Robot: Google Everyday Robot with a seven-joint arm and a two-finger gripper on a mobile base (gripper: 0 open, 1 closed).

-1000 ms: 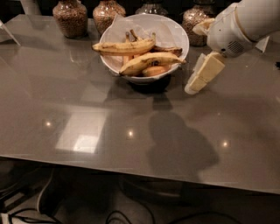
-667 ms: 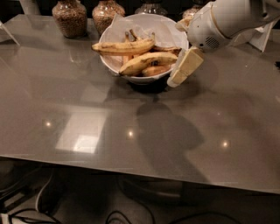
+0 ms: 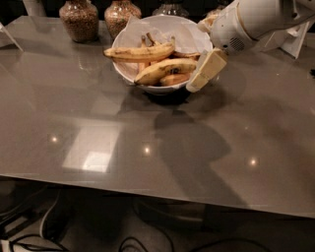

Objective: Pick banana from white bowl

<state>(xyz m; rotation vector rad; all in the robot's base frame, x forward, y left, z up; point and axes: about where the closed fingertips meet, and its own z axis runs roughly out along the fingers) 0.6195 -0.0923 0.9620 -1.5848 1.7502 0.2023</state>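
The white bowl (image 3: 129, 35), lined with white paper, stands at the back middle of the grey table. In it lies the plump curved yellow banana (image 3: 165, 70) with a dark blotch near its middle. A longer, straighter brown-streaked banana (image 3: 140, 52) lies behind it, and small orange-tinted bananas (image 3: 173, 79) sit beneath. My gripper (image 3: 198, 82) comes in from the upper right on a white arm (image 3: 256, 22). It points down and left at the bowl's right rim, just right of the banana's end. It holds nothing that I can see.
Two grain jars (image 3: 78, 19) (image 3: 121, 15) stand behind the bowl on the left, and a glass jar (image 3: 170, 8) behind it. White cards stand at the far left (image 3: 7, 35) and far right (image 3: 297, 39). The table's front edge (image 3: 147, 186) runs across, with cables on the floor below.
My gripper has moved left from beside the bowl to the bowl's right rim, close to the banana. The bananas and the bowl have not moved.
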